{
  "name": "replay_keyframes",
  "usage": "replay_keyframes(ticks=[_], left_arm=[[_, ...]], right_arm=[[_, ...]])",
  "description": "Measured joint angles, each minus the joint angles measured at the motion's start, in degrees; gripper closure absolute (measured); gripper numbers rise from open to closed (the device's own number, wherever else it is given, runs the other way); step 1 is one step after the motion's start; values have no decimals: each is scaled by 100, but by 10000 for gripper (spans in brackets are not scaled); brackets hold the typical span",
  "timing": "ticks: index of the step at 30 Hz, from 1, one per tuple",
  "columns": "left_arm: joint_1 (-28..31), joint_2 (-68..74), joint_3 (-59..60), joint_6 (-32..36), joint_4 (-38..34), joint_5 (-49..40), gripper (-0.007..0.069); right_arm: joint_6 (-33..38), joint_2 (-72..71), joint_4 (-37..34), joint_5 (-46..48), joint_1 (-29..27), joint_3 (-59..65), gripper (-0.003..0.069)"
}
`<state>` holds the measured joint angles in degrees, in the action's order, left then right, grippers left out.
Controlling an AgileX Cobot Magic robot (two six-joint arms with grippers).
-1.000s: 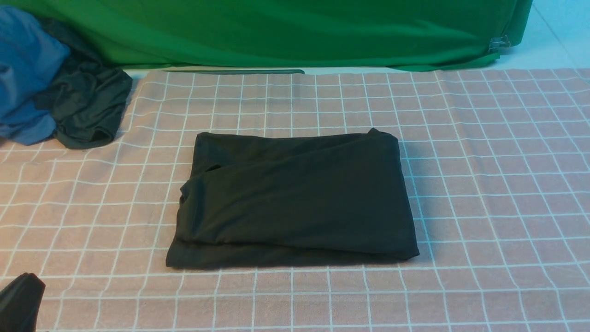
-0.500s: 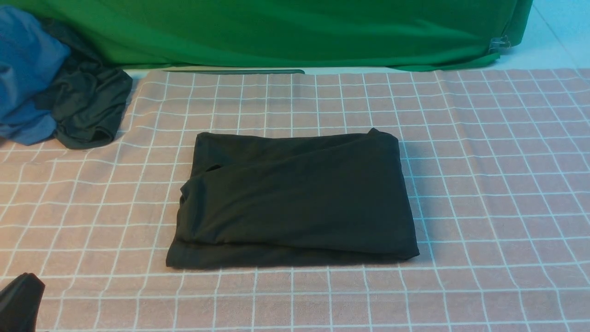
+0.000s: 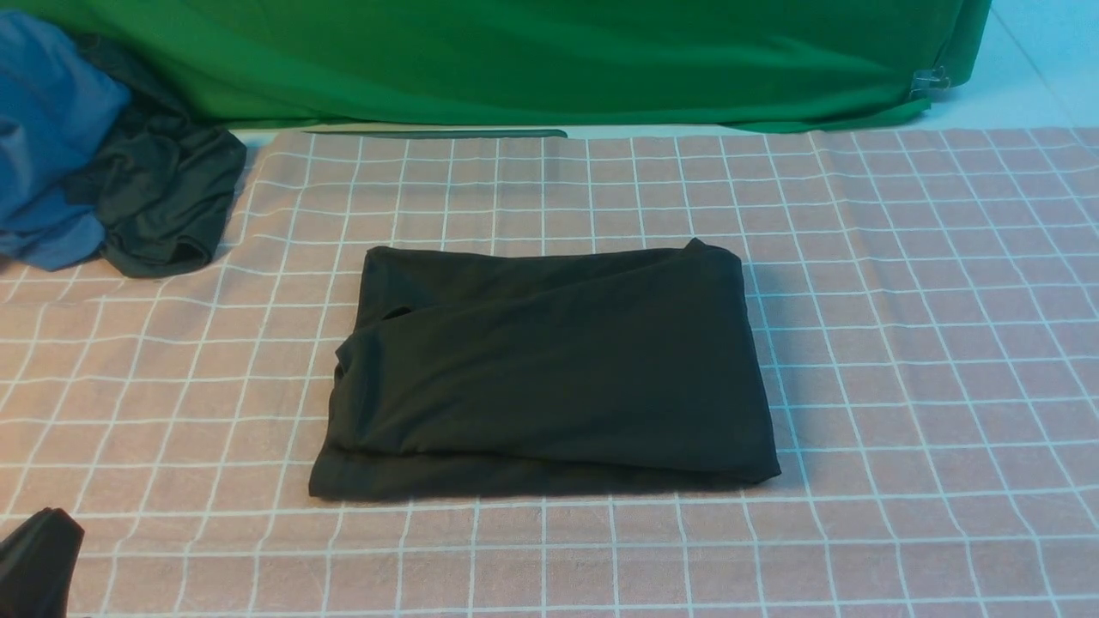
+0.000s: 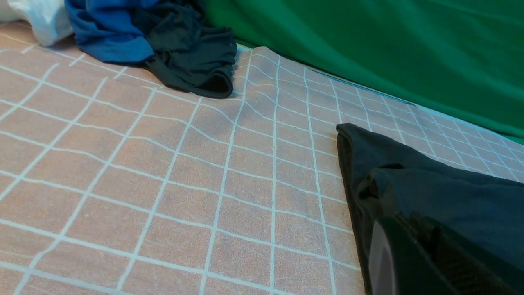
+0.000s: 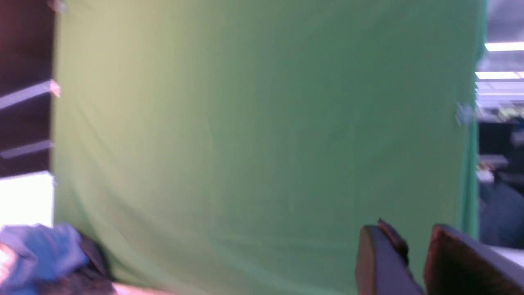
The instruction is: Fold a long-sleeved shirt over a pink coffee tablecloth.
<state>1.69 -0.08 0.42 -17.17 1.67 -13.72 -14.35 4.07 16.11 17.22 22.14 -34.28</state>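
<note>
We see nothing changed from a second ago in the front view — the long-sleeved shirt [image 3: 546, 373] lies folded mid pink coffee tablecloth [image 3: 927, 326]. Far left sit the blue cloth [image 3: 47, 137] and dark garment [image 3: 163, 202]; green fabric [image 3: 549, 60] behind. Left pincer [image 4: 413, 262] is closed and empty beside the shirt — right pincer [image 5: 413, 262], raised, shows a narrow gap.

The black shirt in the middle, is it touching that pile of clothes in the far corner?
No. In the front view the long-sleeved shirt lies apart from the pile, with bare pink tablecloth between them.
</note>
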Motion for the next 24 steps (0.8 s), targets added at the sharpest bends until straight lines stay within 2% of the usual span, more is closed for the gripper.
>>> replay_keyframes(ticks=[11,17,24], left_arm=[[0,0,0,12,0,0,610],[0,0,0,7,0,-5,610],[0,0,0,7,5,-21,610]], right_arm=[[-98,-6,-131,-11,-1443,2260,434],[-47,-225,-149,-9,-1906,3337,424],[121,-404,-152,-314,-2131,3473,424]])
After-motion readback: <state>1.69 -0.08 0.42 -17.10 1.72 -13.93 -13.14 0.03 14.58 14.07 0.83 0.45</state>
